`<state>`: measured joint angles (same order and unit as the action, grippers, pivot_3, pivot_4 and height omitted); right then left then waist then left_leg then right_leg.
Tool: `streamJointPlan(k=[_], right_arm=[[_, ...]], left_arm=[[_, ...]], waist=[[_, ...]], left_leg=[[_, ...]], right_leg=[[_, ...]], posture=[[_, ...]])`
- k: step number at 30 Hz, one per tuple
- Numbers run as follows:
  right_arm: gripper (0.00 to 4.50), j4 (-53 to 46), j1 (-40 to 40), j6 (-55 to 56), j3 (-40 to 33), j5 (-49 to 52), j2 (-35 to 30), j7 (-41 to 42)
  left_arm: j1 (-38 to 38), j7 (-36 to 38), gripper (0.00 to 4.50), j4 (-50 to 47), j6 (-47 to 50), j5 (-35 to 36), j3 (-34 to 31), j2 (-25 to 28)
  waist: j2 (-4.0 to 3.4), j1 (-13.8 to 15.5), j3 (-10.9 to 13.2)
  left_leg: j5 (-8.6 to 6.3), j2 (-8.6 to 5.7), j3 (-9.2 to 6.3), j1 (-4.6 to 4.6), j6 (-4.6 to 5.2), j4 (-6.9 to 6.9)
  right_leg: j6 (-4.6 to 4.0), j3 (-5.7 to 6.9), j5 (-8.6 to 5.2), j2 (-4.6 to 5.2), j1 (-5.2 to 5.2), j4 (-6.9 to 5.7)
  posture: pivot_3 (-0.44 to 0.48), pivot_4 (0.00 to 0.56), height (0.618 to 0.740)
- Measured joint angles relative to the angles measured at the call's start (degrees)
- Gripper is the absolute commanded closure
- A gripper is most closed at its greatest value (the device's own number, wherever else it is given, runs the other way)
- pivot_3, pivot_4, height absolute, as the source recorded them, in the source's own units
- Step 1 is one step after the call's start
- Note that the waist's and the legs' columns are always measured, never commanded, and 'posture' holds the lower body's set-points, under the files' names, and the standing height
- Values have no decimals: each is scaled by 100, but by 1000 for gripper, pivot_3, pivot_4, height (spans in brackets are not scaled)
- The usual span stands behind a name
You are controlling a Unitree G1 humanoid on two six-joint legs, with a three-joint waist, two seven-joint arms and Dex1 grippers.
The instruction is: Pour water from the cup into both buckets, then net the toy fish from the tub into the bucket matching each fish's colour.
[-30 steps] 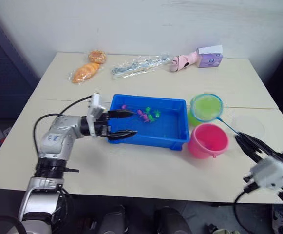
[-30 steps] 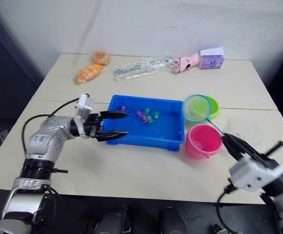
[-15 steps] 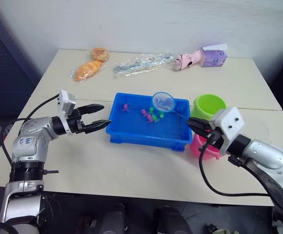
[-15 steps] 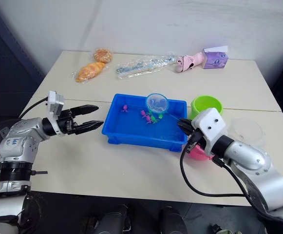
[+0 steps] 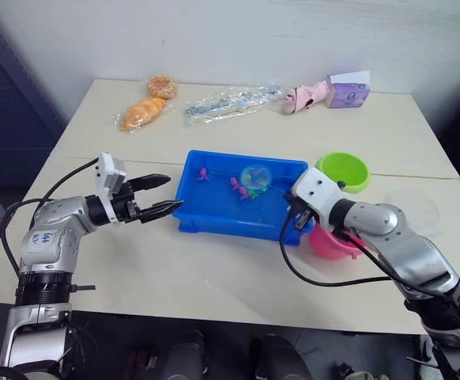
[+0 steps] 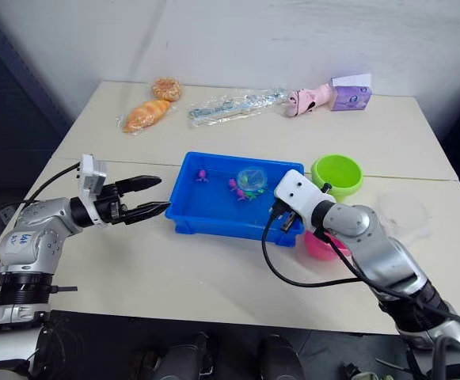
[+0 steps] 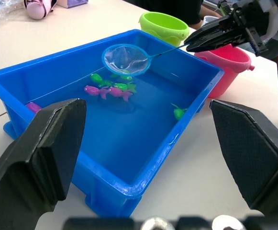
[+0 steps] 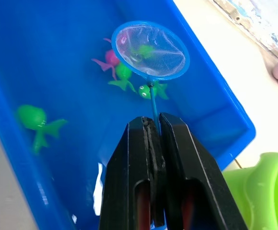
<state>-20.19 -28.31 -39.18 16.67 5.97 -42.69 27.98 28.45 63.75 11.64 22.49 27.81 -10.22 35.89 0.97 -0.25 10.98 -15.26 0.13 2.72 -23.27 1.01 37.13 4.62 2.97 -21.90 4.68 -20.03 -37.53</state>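
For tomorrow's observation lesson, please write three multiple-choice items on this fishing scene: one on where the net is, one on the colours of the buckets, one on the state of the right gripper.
1. Where is the hoop of the net?
A. Over the tub
B. Inside the pink bucket
C. Flat on the table beside the bread

2. What colours are the two buckets?
A. Blue and yellow
B. Lime green and pink
C. Both pink

3. How is the right gripper?
A. Open and holding nothing
B. Shut on a green fish
C. Shut on the net's handle

Answers: 1 A, the hoop hangs above the fish in the tub. 2 B, both buckets stand beside the tub. 3 C, the fingers pinch the thin handle.
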Motion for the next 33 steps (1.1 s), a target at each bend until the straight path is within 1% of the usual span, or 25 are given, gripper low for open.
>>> streamJointPlan(k=[10,21,29,33], right_arm=[[4500,55,100,246,338,-726,121,129],[4500,237,210,317,319,-1034,302,253],[4500,257,208,402,38,-1038,413,319],[4500,327,208,436,16,-1064,410,345]], left_arm=[[1,-31,51,-130,65,0,50,-98],[4,-29,51,-173,85,0,68,-97],[3,-30,51,-195,132,0,68,-97],[3,-30,51,-198,136,0,68,-98]], waist=[[0,-22,0],[0,-22,0],[0,-18,0],[0,-20,0]], left_leg=[[2,1,3,0,-4,-2],[3,1,4,0,-5,-2],[3,1,4,0,-6,-2],[3,1,5,0,-6,-2]], right_leg=[[0,-1,0,-2,-5,-5],[0,-2,0,-2,-9,-10],[0,-2,0,-2,-9,-10],[0,-2,0,-2,-10,-10]], posture=[[0,150,740],[0,150,740],[0,150,740],[0,150,740]])
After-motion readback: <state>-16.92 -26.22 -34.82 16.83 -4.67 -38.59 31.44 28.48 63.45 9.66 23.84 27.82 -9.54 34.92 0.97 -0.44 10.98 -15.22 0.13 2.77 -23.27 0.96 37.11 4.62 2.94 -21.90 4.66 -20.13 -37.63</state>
